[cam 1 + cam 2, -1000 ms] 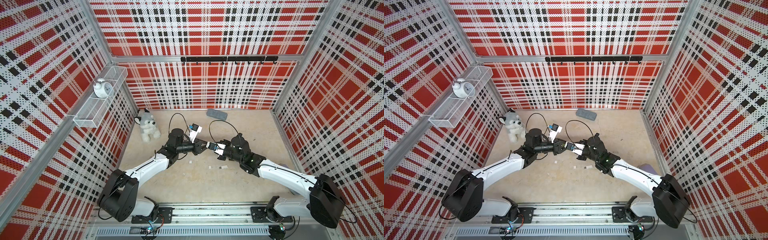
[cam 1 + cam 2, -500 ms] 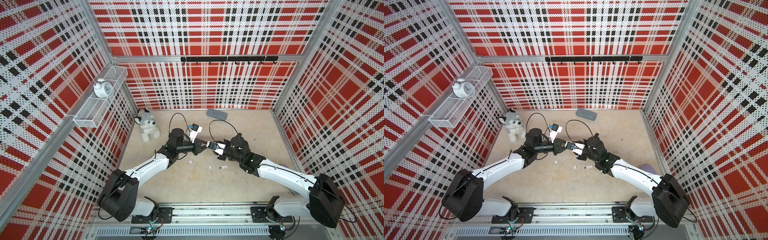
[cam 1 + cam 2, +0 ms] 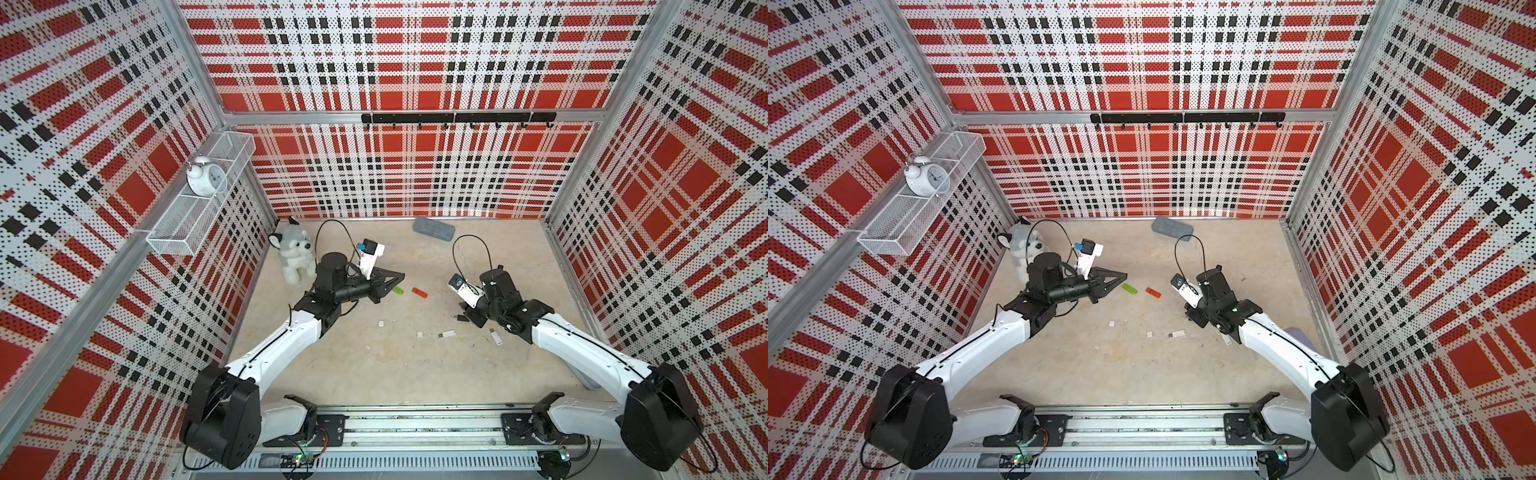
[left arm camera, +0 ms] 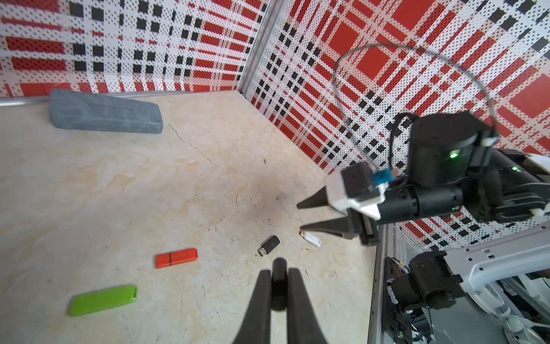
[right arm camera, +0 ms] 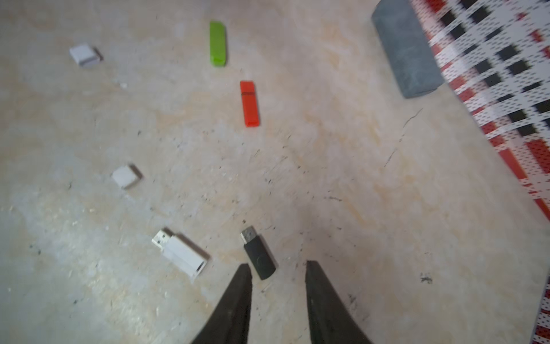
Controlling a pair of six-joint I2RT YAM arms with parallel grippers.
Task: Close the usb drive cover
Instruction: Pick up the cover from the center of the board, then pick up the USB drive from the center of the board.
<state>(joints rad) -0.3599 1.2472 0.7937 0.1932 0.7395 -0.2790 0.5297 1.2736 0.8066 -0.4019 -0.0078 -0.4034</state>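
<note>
- Top views: In both top views my left gripper (image 3: 401,277) and right gripper (image 3: 467,311) are standing well apart over the table (image 3: 374,365). A second ago they were meeting tip to tip at its centre. My left gripper is now hovering just beside the green drive (image 3: 398,290), with the red drive (image 3: 419,293) lying next along. My right gripper is pointing down toward the right side of the table.
- Left wrist view: My left fingers (image 4: 262,297) are pressing together on a small black piece (image 4: 279,278), whose rounded end is protruding past the tips. I cannot tell for certain that it is the cover. Across the table my right jaws are standing apart above the black drive (image 4: 269,245).
- Right wrist view: My right fingers (image 5: 238,297) are standing apart with nothing clamped between them. The black drive is lying flat on the table, its bare connector pointing away from me and its rear end just beside one fingertip. A white drive (image 5: 180,253), also uncapped, is lying beside it. A white cap (image 5: 126,176) is lying further off.
</note>
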